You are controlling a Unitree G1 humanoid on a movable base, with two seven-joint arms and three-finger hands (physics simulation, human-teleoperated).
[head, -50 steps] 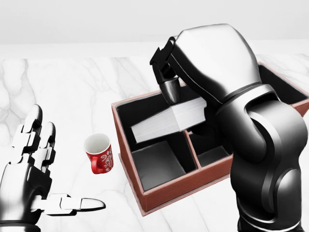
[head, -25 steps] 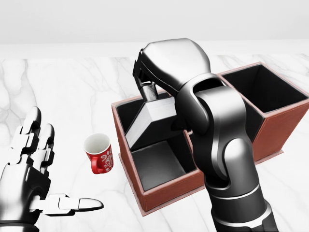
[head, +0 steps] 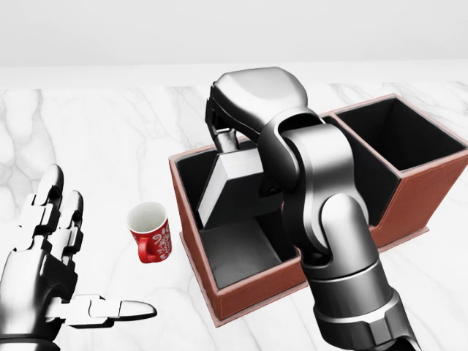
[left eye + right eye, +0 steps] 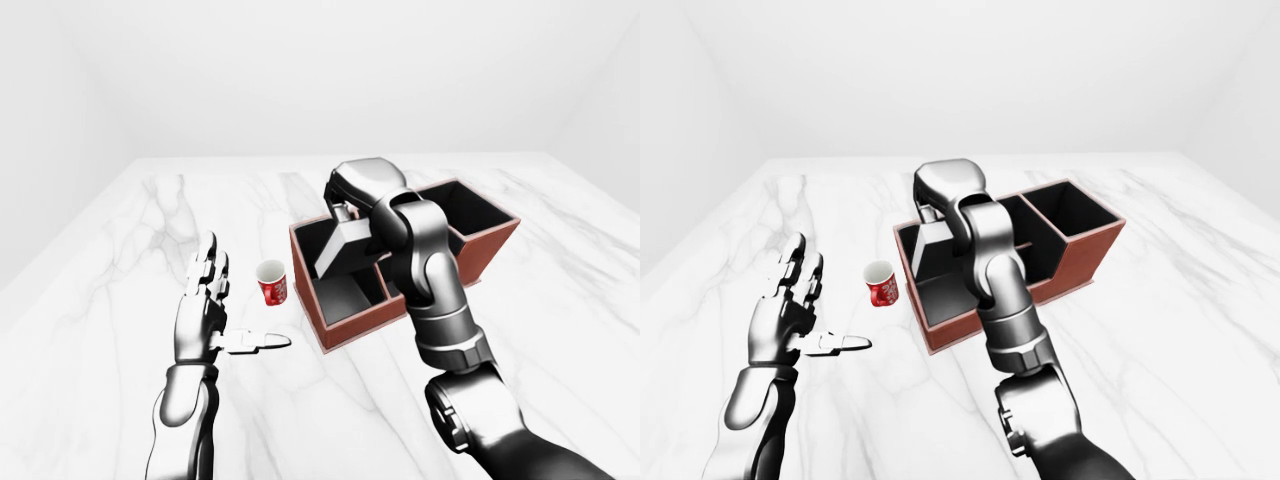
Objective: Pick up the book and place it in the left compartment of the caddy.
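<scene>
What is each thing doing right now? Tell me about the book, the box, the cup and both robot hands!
Book: tilted steeply, held over the caddy's left compartment.
Caddy: upright on the table, compartments open.
Cup: standing upright, mouth showing, left of the caddy.
Right hand: shut on the book's top.
Left hand: open, fingers spread, holding nothing.

Simulated room: bare white walls (image 4: 300, 70), one marble tabletop (image 4: 120, 250).

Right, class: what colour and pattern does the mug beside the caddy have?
The mug is red with a white swirling pattern and a white inside, clearest in the head view.
</scene>
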